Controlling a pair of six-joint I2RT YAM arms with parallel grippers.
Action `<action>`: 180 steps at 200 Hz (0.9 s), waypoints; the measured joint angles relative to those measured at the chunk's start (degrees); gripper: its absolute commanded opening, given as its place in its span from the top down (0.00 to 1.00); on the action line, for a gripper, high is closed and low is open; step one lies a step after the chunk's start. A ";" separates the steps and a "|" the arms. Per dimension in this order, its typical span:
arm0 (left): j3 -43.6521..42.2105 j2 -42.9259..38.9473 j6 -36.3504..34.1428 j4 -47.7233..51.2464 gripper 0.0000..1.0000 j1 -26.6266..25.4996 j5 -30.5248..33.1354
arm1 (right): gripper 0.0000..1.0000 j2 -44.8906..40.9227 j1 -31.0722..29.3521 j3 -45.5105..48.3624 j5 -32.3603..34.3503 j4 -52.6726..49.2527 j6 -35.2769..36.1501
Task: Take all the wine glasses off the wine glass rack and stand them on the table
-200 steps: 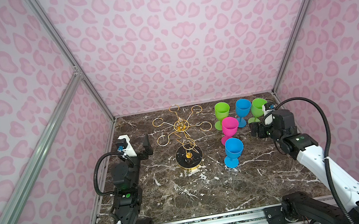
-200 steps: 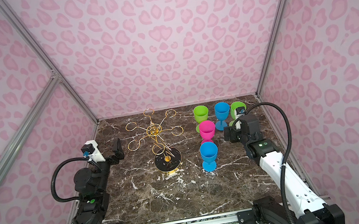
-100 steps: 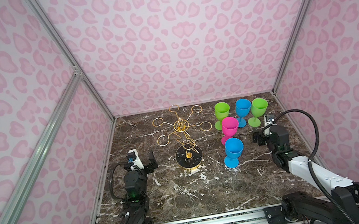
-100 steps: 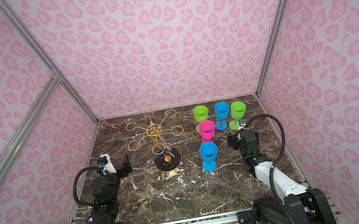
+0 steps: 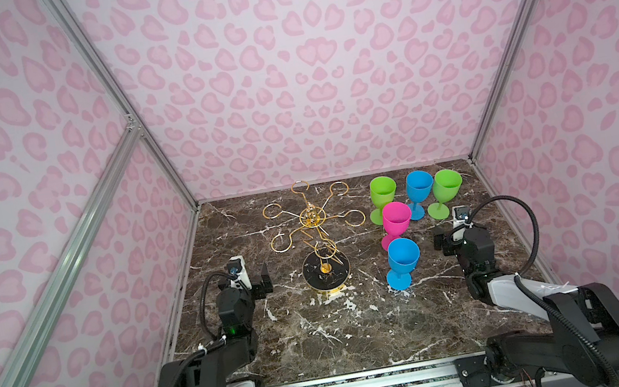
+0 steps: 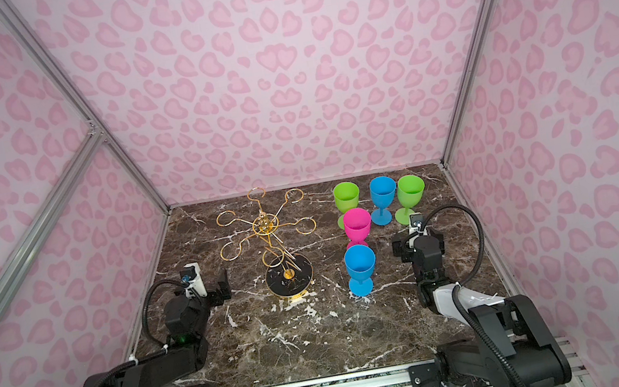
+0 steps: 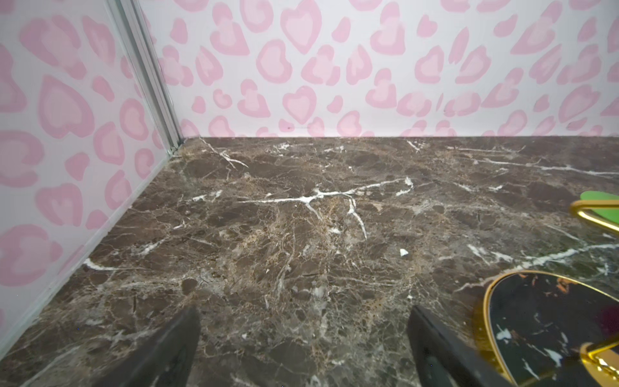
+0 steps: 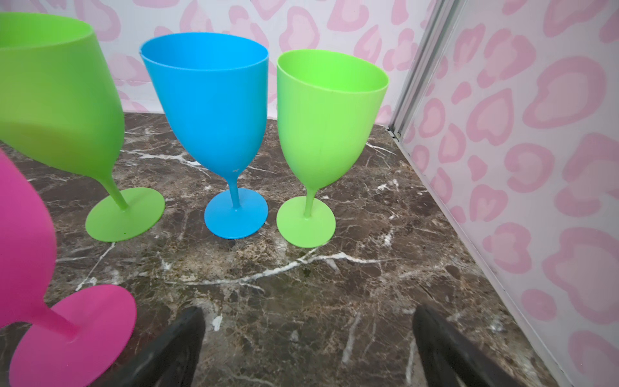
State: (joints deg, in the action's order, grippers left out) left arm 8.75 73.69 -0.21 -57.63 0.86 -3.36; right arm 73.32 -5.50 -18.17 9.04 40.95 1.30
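Note:
The gold wire wine glass rack (image 5: 312, 216) (image 6: 264, 223) stands on its round black base (image 7: 542, 321) left of the table's middle, and no wine glass hangs from its loops. Several plastic wine glasses stand upright on the marble to its right: two green (image 5: 382, 191) (image 8: 328, 117), two blue (image 5: 404, 255) (image 8: 207, 107) and one pink (image 5: 396, 217). My left gripper (image 5: 255, 285) (image 7: 303, 315) sits low, left of the base, open and empty. My right gripper (image 5: 448, 242) (image 8: 306, 313) is open and empty too, just right of the near blue glass.
Pink patterned walls close in the marble table (image 5: 322, 339) on three sides, with aluminium posts (image 8: 412, 77) in the back corners. The right gripper is near the right wall. A metal rail (image 5: 371, 382) runs along the front edge.
Both arms have folded down and drawn back toward the front rail, ending low over the table. Both grippers stayed open. The rack and glasses have not moved.

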 measured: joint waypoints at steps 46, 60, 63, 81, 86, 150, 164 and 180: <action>5.16 8.90 -0.90 -2.25 0.03 0.94 -4.15 | 0.02 4.24 1.64 1.27 -2.36 6.54 0.83; 5.75 9.05 -0.92 -2.32 0.03 1.05 -4.39 | 0.01 5.46 2.45 1.29 -3.78 8.09 0.83; 5.81 9.07 -0.92 -2.19 0.03 1.11 -4.48 | 0.02 5.73 2.62 1.38 -4.11 8.61 0.83; 6.69 9.31 -0.90 -1.38 0.03 1.16 -4.74 | 0.02 6.91 3.28 2.10 -5.01 10.64 0.81; 7.13 9.35 -0.87 -0.94 0.03 1.16 -4.68 | 0.02 7.13 3.37 2.14 -5.55 10.78 0.79; 8.85 9.79 0.66 1.88 0.03 0.26 1.77 | 0.02 6.34 3.74 2.16 -7.52 11.89 0.79; 8.96 9.86 0.81 2.14 0.03 0.24 2.12 | 0.02 6.71 3.80 2.16 -7.54 12.35 0.76; 8.98 9.86 0.87 2.25 0.03 0.24 2.64 | 0.02 7.32 4.02 2.21 -7.58 12.79 0.57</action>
State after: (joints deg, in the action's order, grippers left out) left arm 17.74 83.55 0.67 -55.37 1.10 -0.71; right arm 80.64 -1.48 -15.97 1.45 53.74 1.87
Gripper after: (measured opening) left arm 0.973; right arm 0.984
